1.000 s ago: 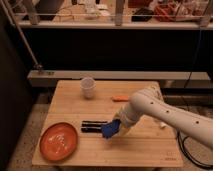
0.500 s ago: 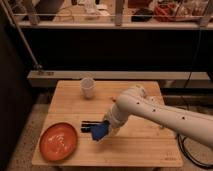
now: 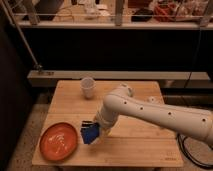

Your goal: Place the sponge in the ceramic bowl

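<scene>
Presently, my tool clasps the sponge above the worktop, just beside the ceramic bowl: carrying step, I judge; next, centre over bowl, release.

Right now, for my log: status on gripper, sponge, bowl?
Gripper shut on sponge, beside ceramic bowl. Sponge not in bowl yet. Nothing between them.

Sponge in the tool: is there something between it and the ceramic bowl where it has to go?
Nothing visible stands between them. The tool holds the sponge close beside the rim of the ceramic bowl.
</scene>
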Controlling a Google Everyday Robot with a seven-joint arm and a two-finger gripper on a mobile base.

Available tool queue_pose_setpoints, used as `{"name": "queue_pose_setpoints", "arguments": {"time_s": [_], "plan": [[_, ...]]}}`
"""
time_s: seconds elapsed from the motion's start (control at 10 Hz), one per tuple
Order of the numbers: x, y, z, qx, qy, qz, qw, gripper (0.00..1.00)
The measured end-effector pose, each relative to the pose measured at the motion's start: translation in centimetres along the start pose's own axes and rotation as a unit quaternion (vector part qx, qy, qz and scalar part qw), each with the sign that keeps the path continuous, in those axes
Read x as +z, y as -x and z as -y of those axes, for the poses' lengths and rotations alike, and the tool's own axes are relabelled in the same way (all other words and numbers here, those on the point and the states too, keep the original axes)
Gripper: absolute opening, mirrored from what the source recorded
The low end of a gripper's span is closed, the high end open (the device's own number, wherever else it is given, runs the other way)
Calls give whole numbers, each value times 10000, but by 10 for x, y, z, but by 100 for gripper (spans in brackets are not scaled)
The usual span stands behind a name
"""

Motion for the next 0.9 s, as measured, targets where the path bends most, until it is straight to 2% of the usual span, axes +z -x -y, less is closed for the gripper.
{"name": "queue_pose_setpoints", "arguments": {"time_s": [0.3, 0.5, 0.7, 0.9], "plan": [[10, 27, 6, -188, 69, 11, 9998, 0], [14, 35, 5, -273, 101, -16, 9996, 0], [22, 57, 10, -391, 121, -41, 9992, 0], [25, 66, 11, -453, 122, -62, 9989, 0]]}}
